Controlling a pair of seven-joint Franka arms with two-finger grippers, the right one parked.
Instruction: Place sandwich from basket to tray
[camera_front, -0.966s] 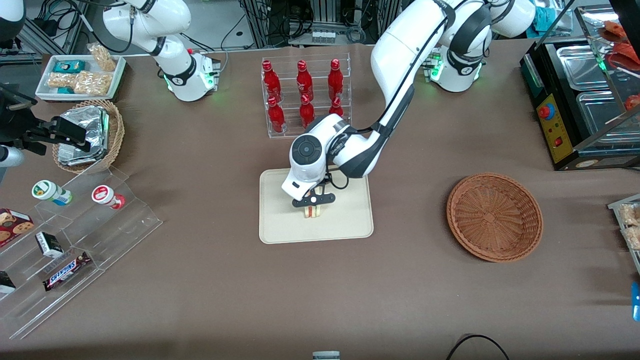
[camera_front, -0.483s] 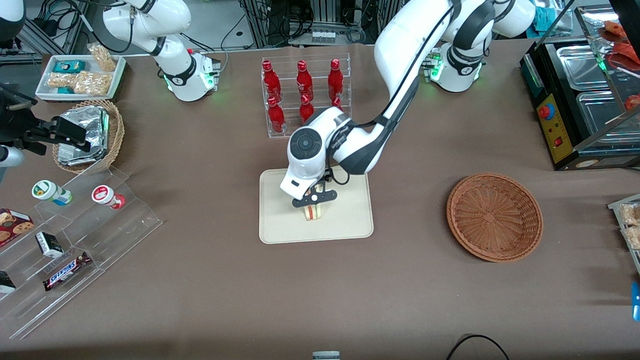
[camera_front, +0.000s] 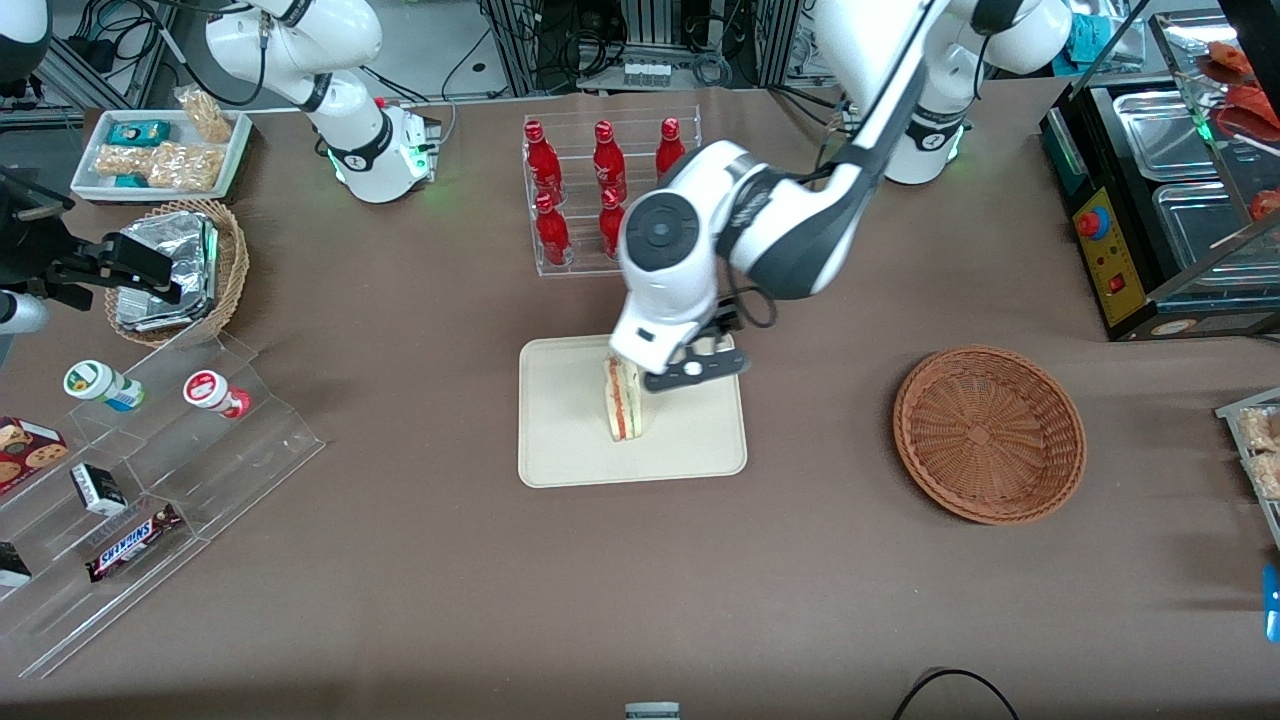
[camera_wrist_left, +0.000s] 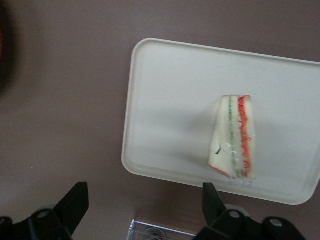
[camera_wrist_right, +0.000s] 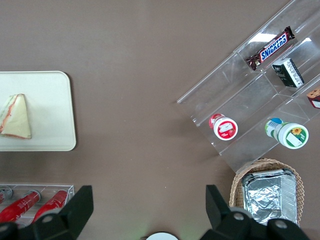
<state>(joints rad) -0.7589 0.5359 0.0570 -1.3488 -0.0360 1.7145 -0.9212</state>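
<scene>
Since a second ago the left arm has lifted and swung off the sandwich (camera_front: 622, 399), toward the working arm's end and nearer to the front camera; sandwich stayed on the tray (camera_front: 560, 450).

Gripper (camera_front: 697, 366) hangs above the tray's upper-right area in the front view, clear of the sandwich, holding nothing. Wrist view: fingers (camera_wrist_left: 74, 204) spread wide, nothing between them. Wrist is bent down, forearm angling up to the base at the top of frame.

Front view, left to right:
- white snack tray (camera_front: 98, 185), upper left
- light-tan wicker basket (camera_front: 232, 270) with foil packets (camera_front: 168, 268) just below it
- clear acrylic step shelf (camera_front: 200, 450), lower left, with two small tubs and a Snickers bar (camera_front: 132, 541)
- clear rack of red bottles (camera_front: 560, 195), top centre, partly hidden by the arm
- cream tray, centre: flat, rounded corners, low rim
- reddish-brown wicker basket (camera_front: 988, 433), right of centre, round and shallow, well apart from the tray
- black food warmer (camera_front: 1150, 200) with steel pans, upper right

Sandwich: clear-wrapped triangular wedge, pale bread, red-orange and green layers, standing on edge near tray centre. Nothing else on the tray. Brown matte cloth over the table (camera_front: 420, 600).
</scene>
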